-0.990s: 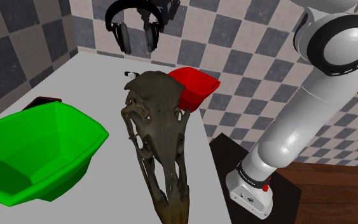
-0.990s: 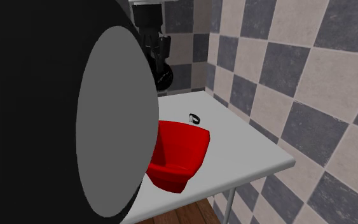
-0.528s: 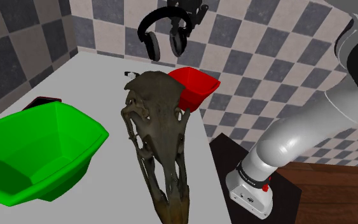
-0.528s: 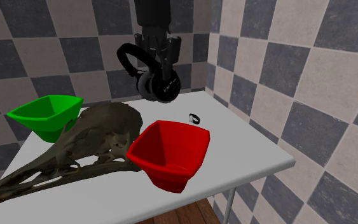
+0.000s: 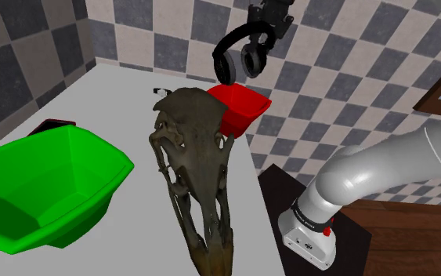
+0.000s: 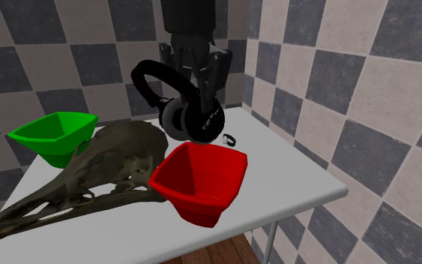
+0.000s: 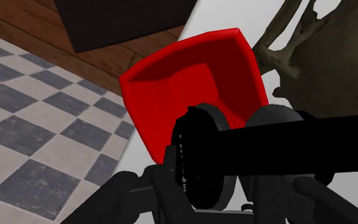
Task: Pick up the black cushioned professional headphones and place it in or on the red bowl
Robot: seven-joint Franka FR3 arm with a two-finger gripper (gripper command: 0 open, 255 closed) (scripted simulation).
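Gripper (image 6: 196,69): clamped on black headphones (image 6: 189,118), held aloft.
Red bowl (image 6: 202,184): set below them, at the table's (image 6: 285,171) edge.

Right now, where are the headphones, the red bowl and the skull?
headphones (image 6: 178,120), second exterior view, on the grey ear cup.
red bowl (image 6: 202,201), second exterior view, on its near outer wall.
skull (image 6: 124,148), second exterior view, on the cranium.

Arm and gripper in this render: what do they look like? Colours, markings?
The arm has smooth, rounded white-grey links. At its foot there is a dark ring and a small red mark. It sits on a black stand. The gripper is all black with a blocky body.
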